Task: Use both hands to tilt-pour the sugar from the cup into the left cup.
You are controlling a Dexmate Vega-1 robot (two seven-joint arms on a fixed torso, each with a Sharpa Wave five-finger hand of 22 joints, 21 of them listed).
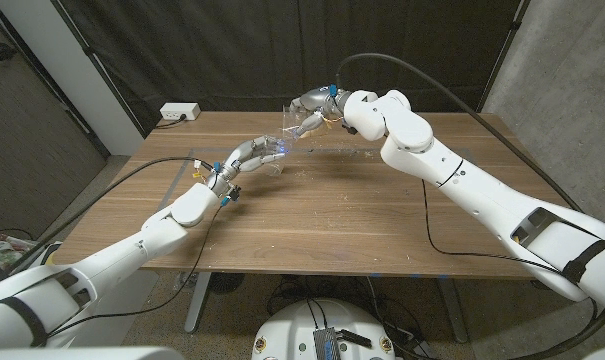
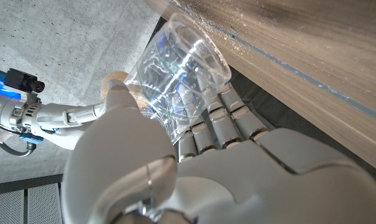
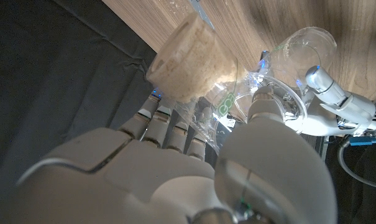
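Backdrop: dark curtains hang behind the counter (image 1: 312,215), a wooden top with a white power strip (image 1: 179,112) at its far left corner.
Open room: most of the wood lies bare toward the near edge and to both sides, so either arm can swing wide; the far edge and curtain sit close behind the work, which leaves less room there, by my reading.
Right robot hand (image 1: 314,106): fingers wrapped around the sugar cup (image 3: 194,59), held above the counter toward the far middle and tipped mouth-down toward the left, seemingly so the packed sugar can slide out.
Left robot hand (image 1: 250,155): fingers closed around the clear empty cup (image 2: 178,74), raised and leaned toward the other, likely to catch the stream.
Gap between cups: the two rims sit near each other, the sugar cup higher; whether they touch I cannot tell.
Spill risk: fine white grains speckle the wood near the left cup, and a misaligned rim would probably scatter more.
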